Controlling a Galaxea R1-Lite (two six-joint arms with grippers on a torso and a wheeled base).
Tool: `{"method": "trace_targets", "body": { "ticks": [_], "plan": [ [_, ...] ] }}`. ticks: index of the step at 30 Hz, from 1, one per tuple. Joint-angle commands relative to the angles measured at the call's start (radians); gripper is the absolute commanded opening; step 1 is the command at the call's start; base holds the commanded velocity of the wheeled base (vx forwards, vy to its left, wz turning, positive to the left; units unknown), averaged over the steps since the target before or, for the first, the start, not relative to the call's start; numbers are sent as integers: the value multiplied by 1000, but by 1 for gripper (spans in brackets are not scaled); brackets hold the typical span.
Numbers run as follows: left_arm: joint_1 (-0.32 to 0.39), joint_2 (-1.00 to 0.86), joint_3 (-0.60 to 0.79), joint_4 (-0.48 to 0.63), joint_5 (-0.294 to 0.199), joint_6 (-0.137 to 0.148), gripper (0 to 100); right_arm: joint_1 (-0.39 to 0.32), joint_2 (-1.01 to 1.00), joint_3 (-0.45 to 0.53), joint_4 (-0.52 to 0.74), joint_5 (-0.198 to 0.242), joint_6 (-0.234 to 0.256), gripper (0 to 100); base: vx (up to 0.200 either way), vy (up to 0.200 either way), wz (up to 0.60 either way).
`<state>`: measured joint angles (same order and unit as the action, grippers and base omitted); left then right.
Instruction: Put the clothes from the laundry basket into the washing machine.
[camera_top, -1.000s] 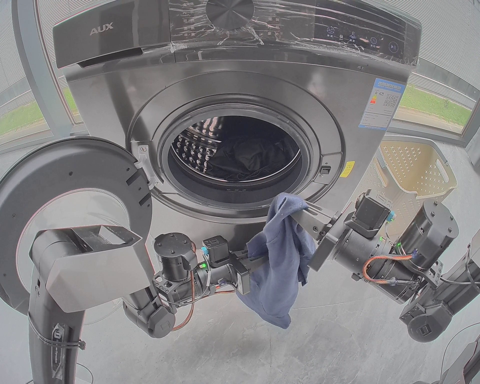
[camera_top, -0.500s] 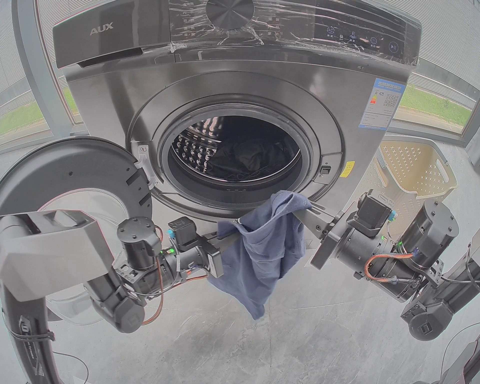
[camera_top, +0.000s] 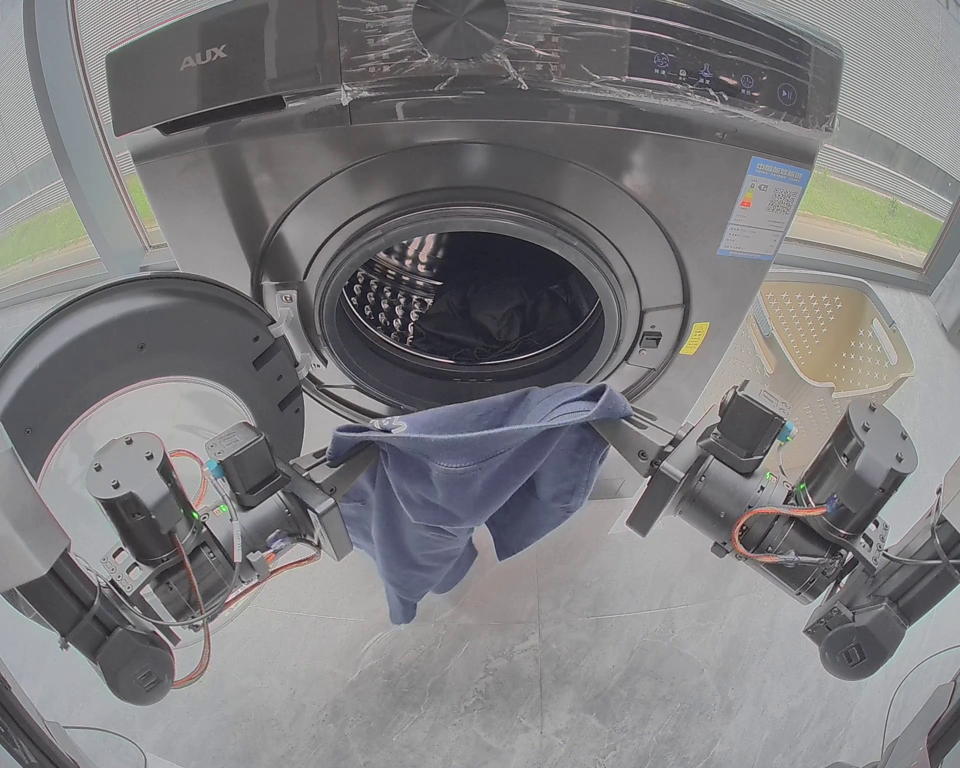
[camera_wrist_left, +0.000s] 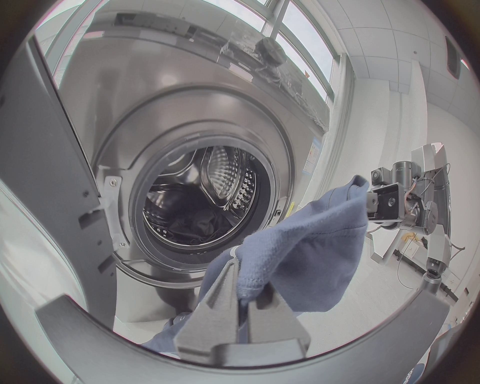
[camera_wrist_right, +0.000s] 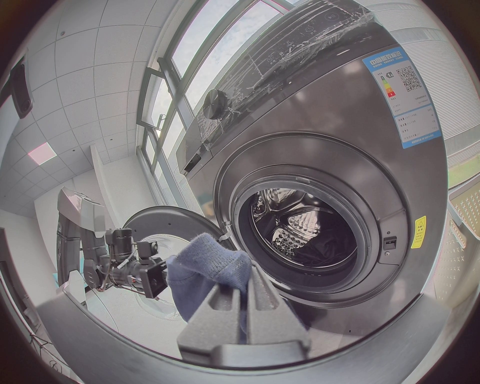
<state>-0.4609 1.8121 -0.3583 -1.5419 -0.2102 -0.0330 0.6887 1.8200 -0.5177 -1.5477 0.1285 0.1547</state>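
Observation:
A blue garment (camera_top: 470, 470) hangs stretched between both grippers in front of the washing machine (camera_top: 470, 150), just below its open drum (camera_top: 470, 300). My left gripper (camera_top: 345, 470) is shut on the garment's left end; my right gripper (camera_top: 608, 428) is shut on its right end. In the left wrist view the blue garment (camera_wrist_left: 305, 255) is pinched in the left gripper (camera_wrist_left: 245, 300). The right wrist view shows the right gripper (camera_wrist_right: 245, 292) shut on a fold of the blue garment (camera_wrist_right: 210, 270). Dark clothes (camera_top: 490, 315) lie inside the drum. The beige laundry basket (camera_top: 830, 350) stands at the right of the machine.
The round machine door (camera_top: 130, 370) stands swung open on the left, behind my left arm. Grey tiled floor (camera_top: 560, 670) lies below the garment. Windows flank the machine on both sides.
My left gripper has pulled leftward and up with the garment's end, spreading the bunched cloth into a wide span. The right gripper has stayed nearly still.

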Motion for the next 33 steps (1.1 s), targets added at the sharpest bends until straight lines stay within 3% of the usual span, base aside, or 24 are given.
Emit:
{"method": "trace_targets", "body": {
  "ticks": [1,4,8,13,18,22,28,33],
  "plan": [
    [-5,-66,22,-1,6,12,0,0,7,-1,0,-4,-1,0,0,0,0],
    [1,-71,1,-1,15,28,0,0,10,-2,0,-7,0,0,0,0,0],
    [7,-89,-39,2,25,30,0,-6,10,-5,0,-9,0,0,0,0,0],
    [18,-106,-93,5,101,54,0,-12,4,-13,0,-40,-4,0,0,0,0],
    [10,-111,-74,11,104,61,0,-20,-8,-22,0,-44,-4,0,0,0,0],
    [-15,-108,-7,14,95,87,0,-41,-21,-22,0,-46,-6,0,0,0,0],
    [-88,-76,53,5,91,88,0,-29,-21,-25,-2,-49,-4,0,0,0,0],
    [-98,-24,71,-1,86,87,0,-21,-25,-25,0,-49,-6,0,0,0,0]
  ]
}}
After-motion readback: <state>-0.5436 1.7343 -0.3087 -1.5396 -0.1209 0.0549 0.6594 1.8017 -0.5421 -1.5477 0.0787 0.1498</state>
